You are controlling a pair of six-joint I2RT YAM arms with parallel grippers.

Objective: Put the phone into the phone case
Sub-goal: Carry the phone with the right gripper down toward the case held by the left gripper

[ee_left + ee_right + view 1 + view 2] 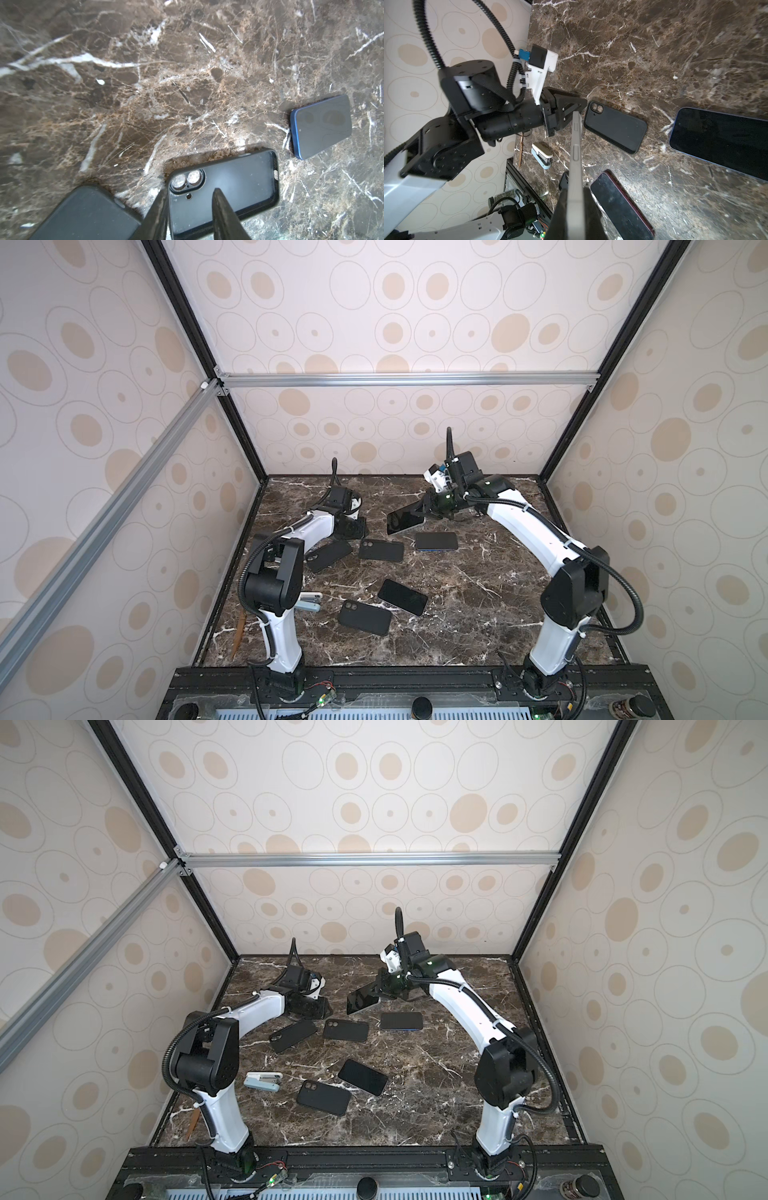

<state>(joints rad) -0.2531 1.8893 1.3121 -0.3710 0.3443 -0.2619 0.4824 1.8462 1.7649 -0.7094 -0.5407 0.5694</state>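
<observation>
Phone handling on a brown veined marble tabletop [478,593]: a slim silver-edged phone with dark glass screen [405,522] is clenched in the right gripper [419,513] and held tilted above the surface. The left gripper [190,191] is seen released, its fingers [221,212] spread over a matte black rubber phone case [239,182], laid flat near the raised phone.

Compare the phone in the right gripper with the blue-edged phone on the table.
The held phone is clear of the table, clamped in the right gripper; the blue-edged phone lies on it. The held phone is tilted up; the blue-edged phone lies flat. The held phone's frame is silver-grey, the blue-edged phone's blue. Both are caseless, with dark screens.
</observation>
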